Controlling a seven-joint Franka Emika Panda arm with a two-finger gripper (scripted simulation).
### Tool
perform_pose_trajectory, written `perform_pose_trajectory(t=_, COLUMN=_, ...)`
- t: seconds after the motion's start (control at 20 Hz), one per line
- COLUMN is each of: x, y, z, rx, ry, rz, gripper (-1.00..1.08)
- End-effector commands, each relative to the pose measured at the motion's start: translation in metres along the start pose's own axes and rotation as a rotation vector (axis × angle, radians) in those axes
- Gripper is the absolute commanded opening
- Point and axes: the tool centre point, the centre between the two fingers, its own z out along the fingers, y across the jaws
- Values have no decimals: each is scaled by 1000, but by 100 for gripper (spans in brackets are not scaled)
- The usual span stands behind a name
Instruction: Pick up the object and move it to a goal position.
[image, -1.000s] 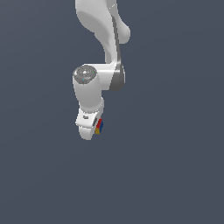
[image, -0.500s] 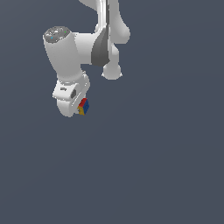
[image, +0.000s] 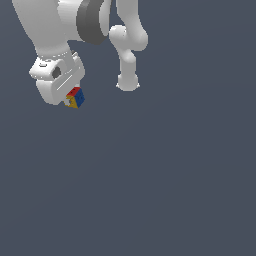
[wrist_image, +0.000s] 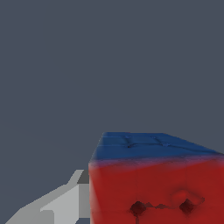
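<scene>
Exterior view
Arm: the white Panda arm (image: 65, 25) comes in from the top edge at the exterior view's left, with a dark grey joint band near the top and a second white link standing further to the exterior view's right.
Tool: the white tool (image: 70, 98) hangs at the lower end of the arm, in the upper part of the exterior view's left, pointing down and slightly toward the exterior view's right.
Cube: the small cube (image: 75, 98) sits at the tip of the tool, touching it; a red face, a yellow-orange face and a blue face show. It is much smaller than the tool body.
Tool state: clenched on the cube, which is lifted with nothing under it.
Background: plain dark grey-blue all round; no worktop edge can be made out.

Wrist view
Cube: the cube (wrist_image: 155, 183) fills the near corner of the picture, a red face with two dark dots toward the camera and a blue face beyond it.
Finger: one pale grey finger (wrist_image: 57, 205) lies right against the cube's side, touching it; the other finger is out of the picture.
Background: the same flat dark grey-blue behind the cube, with no other thing in it.
</scene>
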Motion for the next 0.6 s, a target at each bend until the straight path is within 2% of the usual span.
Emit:
perform_pose_trajectory(t=0.0, x=-15, y=-7, z=-17, rx=-1, ry=0, rz=-1, gripper=-100)
perform_pose_trajectory(t=0.25, x=-36, y=-14, z=-40, rx=-1, ry=0, rz=-1, gripper=-100)
perform_pose_trajectory(t=0.55, x=-45, y=-16, z=-48, rx=-1, ry=-1, rz=0, gripper=-100)
